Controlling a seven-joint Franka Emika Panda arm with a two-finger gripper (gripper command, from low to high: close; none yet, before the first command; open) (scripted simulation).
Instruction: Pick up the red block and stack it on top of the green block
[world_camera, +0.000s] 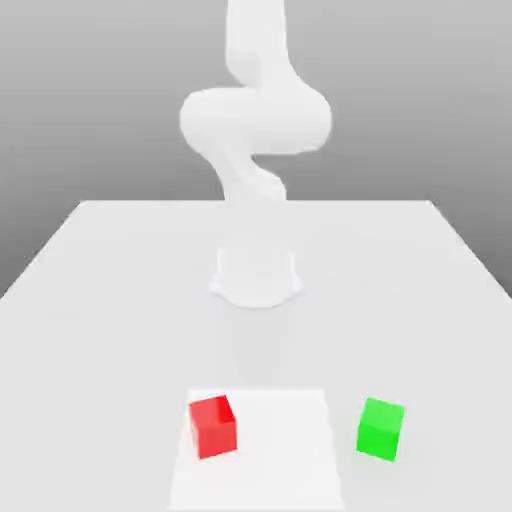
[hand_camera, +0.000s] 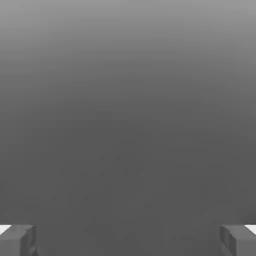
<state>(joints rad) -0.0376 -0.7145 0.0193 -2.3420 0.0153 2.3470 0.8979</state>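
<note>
The gripper (hand_camera: 128, 241) is spread wide, nothing held. The red block (world_camera: 213, 428) sits lower left of centre in the exterior view — if descent is misaligned with its turned faces, it could be knocked askew.

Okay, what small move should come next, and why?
I'd swing the gripper down toward the red block, fingers kept open. They look wide apart with nothing between them, and the block sits on the white patch, apart from the green block.
</note>
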